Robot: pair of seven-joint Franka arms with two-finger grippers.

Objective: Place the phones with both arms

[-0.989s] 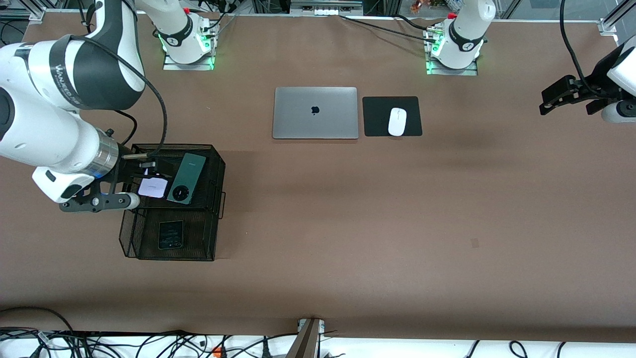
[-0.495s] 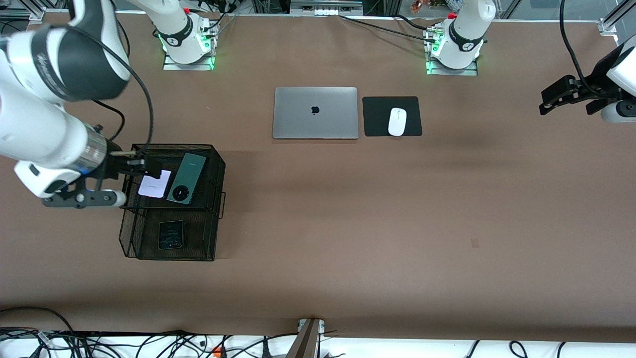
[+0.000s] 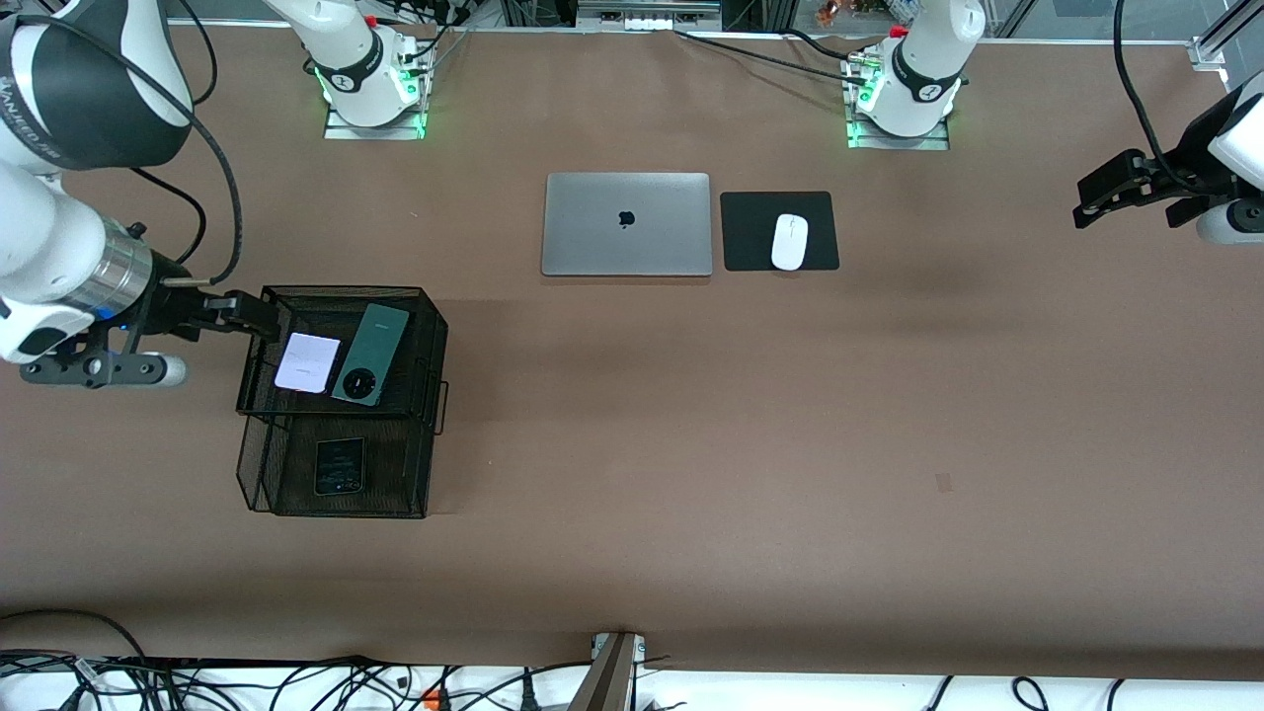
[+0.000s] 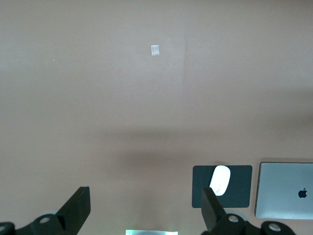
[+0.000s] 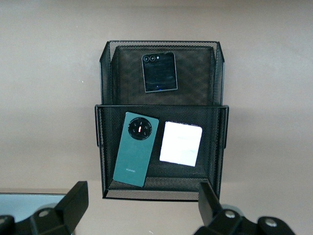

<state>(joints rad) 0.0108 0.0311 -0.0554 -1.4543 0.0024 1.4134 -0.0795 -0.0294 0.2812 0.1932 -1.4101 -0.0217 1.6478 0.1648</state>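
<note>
A black mesh two-tier basket [image 3: 432, 346] stands toward the right arm's end of the table. Its upper tier holds the white-pink phone [image 3: 307, 362] and the dark green phone [image 3: 370, 353] side by side. Its lower tier, nearer the front camera, holds the black phone [image 3: 340, 466]. The right wrist view shows the green phone [image 5: 136, 149], the white-pink phone [image 5: 181, 143] and the black phone [image 5: 159, 72]. My right gripper [image 3: 259, 316] is open and empty over the basket's outer rim [image 5: 143, 192]. My left gripper [image 3: 1116, 193] waits open and empty over bare table at the left arm's end [image 4: 145, 196].
A closed grey laptop [image 3: 626, 224] lies mid-table near the arm bases. Beside it a white mouse [image 3: 789, 241] sits on a black pad [image 3: 750, 232]. The left wrist view also shows the mouse [image 4: 220, 179] and the laptop [image 4: 285, 190].
My right gripper has drawn back from over the white-pink phone to the basket's outer rim. The phone stays lying in the upper tier. The left arm has not moved.
</note>
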